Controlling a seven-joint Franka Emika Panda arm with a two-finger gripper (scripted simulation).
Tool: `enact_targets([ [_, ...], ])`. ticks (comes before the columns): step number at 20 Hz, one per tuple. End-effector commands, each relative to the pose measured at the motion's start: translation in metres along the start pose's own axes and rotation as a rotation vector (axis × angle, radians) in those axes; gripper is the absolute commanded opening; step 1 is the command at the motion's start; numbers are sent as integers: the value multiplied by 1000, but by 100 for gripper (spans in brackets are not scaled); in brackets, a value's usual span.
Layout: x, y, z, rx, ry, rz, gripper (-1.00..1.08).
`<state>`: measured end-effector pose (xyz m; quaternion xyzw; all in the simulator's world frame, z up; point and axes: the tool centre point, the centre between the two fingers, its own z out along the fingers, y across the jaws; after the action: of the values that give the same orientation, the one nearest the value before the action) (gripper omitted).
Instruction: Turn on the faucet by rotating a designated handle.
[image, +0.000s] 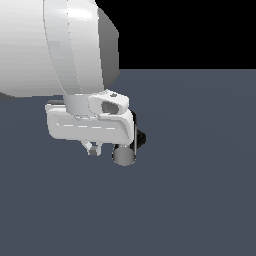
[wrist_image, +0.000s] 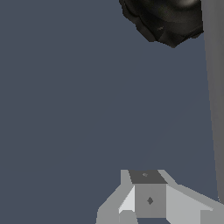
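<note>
The faucet (image: 140, 137) is mostly hidden behind my hand in the exterior view, where only a black piece of it and the grey round end of its handle show. Its round ridged black base (wrist_image: 168, 19) shows in the wrist view. The handle (image: 124, 155) is a silver-grey bar that points its flat round end at the exterior camera. In the wrist view the handle (wrist_image: 214, 87) runs as a long grey strip past the base. My gripper (image: 93, 148) hangs just off the exterior view's left of the handle's end. Its fingers look shut with nothing between them. In the wrist view the gripper (wrist_image: 146, 177) stands apart from the bar.
A flat dark blue-grey floor (image: 200, 200) spreads all around. My arm's thick white links (image: 50, 45) fill the upper part of the exterior view's left and hide what is behind them.
</note>
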<state>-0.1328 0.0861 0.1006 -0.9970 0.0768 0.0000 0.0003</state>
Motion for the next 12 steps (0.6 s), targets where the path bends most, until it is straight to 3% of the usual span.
enact_targets([
  [1, 1, 11, 0, 0, 0, 1, -100],
  [12, 4, 63, 0, 0, 0, 1, -100],
])
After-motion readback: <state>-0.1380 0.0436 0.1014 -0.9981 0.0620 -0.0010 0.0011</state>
